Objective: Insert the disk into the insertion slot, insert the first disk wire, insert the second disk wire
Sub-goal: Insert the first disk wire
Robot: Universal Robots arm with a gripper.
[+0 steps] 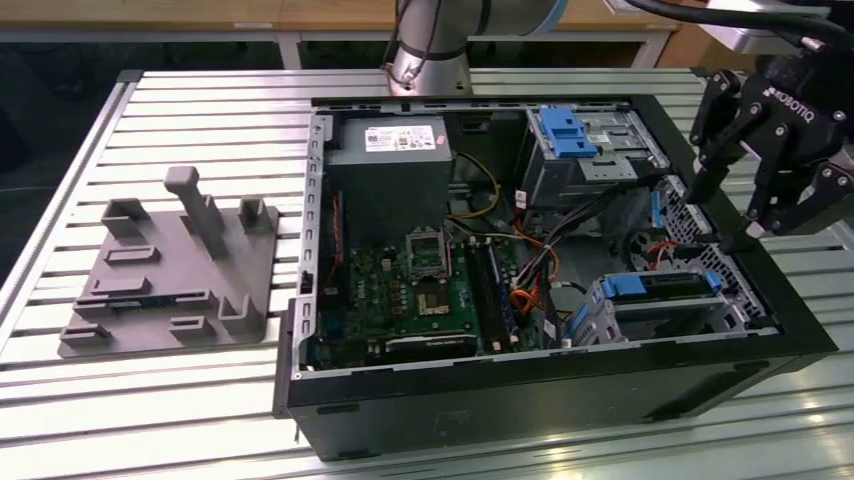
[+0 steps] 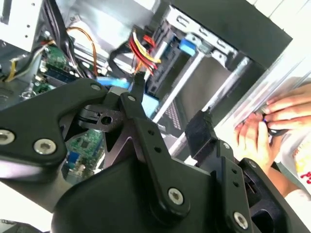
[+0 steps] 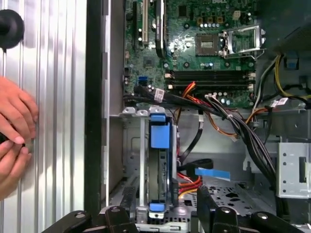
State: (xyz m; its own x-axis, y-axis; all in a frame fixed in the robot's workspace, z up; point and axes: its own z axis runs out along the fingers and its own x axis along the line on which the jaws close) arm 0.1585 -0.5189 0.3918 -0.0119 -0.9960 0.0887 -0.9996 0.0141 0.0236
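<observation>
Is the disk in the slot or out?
In. The disk sits inside the slot, its blue carrier framed by the metal walls.

This looks like a robotics lab or test workshop. The bench (image 1: 160, 100) is a ribbed aluminium top of slotted profiles, with a wooden-topped table behind it. A robot arm (image 1: 430, 45) rises from the far edge, and its black tool (image 1: 727, 213) hangs over an opened desktop computer case (image 1: 534, 390) with the motherboard (image 1: 414, 290) exposed. A grey moulded fixture plate (image 1: 174, 270) lies beside the case. A person's hands (image 3: 14, 131) rest on the bench.
</observation>
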